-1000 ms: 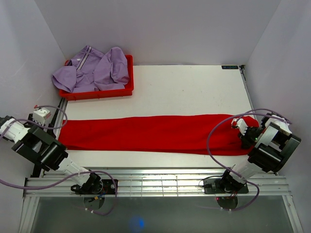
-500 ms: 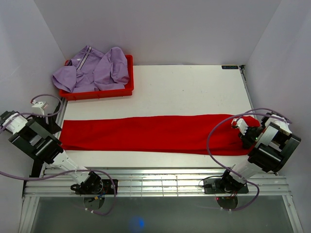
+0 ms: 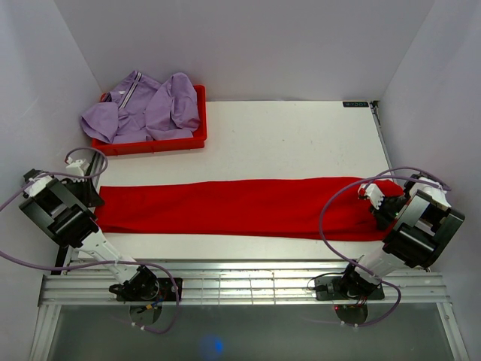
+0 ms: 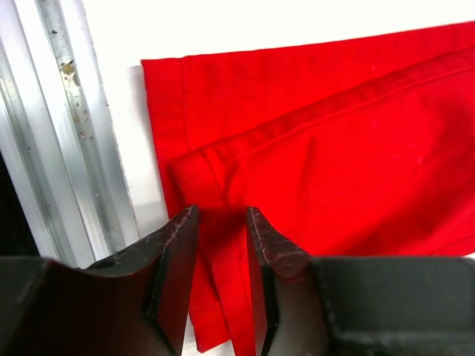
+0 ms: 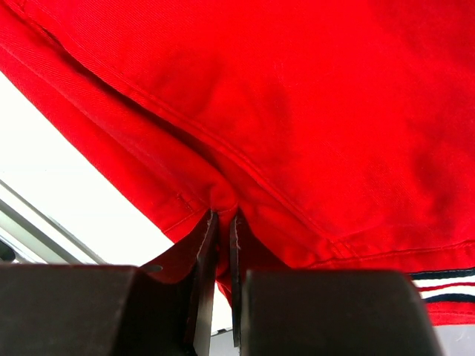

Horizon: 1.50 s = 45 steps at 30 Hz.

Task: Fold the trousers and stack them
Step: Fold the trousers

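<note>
The red trousers point(image 3: 240, 207) lie stretched flat in a long band across the white table point(image 3: 301, 139). At their left end my left gripper point(image 3: 89, 197) stands over the leg hems. In the left wrist view its fingers point(image 4: 220, 211) are narrowly open astride the edge of the red hem point(image 4: 334, 148), with a gap still showing. At the right end my right gripper point(image 3: 383, 210) is shut on a pinched fold of the trousers point(image 5: 297, 89), the cloth bunched between the fingertips point(image 5: 223, 215). A striped waistband edge point(image 5: 445, 285) shows at the lower right.
A red tray point(image 3: 150, 144) at the back left holds a crumpled lilac garment point(image 3: 143, 109). An aluminium rail point(image 4: 67, 133) runs along the table's left edge, close to the hems. Walls close in on the left, right and back.
My left arm has swung in toward the leg hems and its fingers have narrowed around the cloth edge. The right gripper has stayed shut on the trousers without moving.
</note>
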Motion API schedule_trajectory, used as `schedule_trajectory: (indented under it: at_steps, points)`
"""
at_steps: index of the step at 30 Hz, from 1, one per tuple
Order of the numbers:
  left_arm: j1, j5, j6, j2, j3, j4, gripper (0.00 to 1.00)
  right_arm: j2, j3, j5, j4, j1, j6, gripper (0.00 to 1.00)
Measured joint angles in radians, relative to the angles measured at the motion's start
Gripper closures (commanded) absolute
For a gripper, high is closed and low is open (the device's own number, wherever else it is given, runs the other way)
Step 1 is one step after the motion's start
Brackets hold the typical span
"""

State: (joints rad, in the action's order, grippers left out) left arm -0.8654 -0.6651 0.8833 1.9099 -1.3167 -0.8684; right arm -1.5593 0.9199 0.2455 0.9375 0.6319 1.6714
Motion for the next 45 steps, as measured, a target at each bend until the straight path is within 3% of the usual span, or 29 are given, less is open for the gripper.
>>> schedule_trajectory:
  at_steps: [7, 11, 15, 21, 37, 39, 41, 43, 45]
  points:
    - [0.002, 0.048, -0.046, 0.000, 0.018, 0.056, 0.47, 0.000, 0.000, 0.000, 0.000, 0.000, 0.000, 0.90]
    - [0.004, 0.063, -0.062, 0.000, 0.023, 0.073, 0.47, 0.000, 0.000, 0.000, 0.000, 0.000, 0.000, 0.90]
    - [0.005, 0.056, -0.071, 0.000, 0.023, 0.071, 0.60, 0.000, 0.000, -0.004, 0.000, -0.004, 0.000, 0.91]
    - [0.012, 0.011, -0.069, 0.000, 0.018, 0.049, 0.99, 0.000, 0.000, -0.007, 0.000, -0.007, -0.001, 0.91]
    - [0.076, -0.017, -0.122, 0.038, -0.171, 0.011, 1.00, 0.000, 0.000, -0.014, -0.001, -0.013, -0.004, 0.92]
    - [0.088, -0.001, -0.124, 0.060, -0.172, 0.018, 0.95, 0.000, 0.000, -0.015, -0.002, -0.013, -0.004, 0.92]
    - [0.094, 0.015, -0.122, 0.077, -0.171, 0.028, 0.82, 0.000, 0.000, -0.015, -0.002, -0.014, -0.004, 0.92]
    - [0.096, 0.032, -0.122, 0.082, -0.168, 0.034, 0.61, 0.000, 0.000, -0.016, -0.002, -0.016, -0.004, 0.92]
    - [0.096, 0.050, -0.119, 0.081, -0.163, 0.041, 0.53, 0.000, 0.000, -0.019, -0.002, -0.017, -0.004, 0.92]
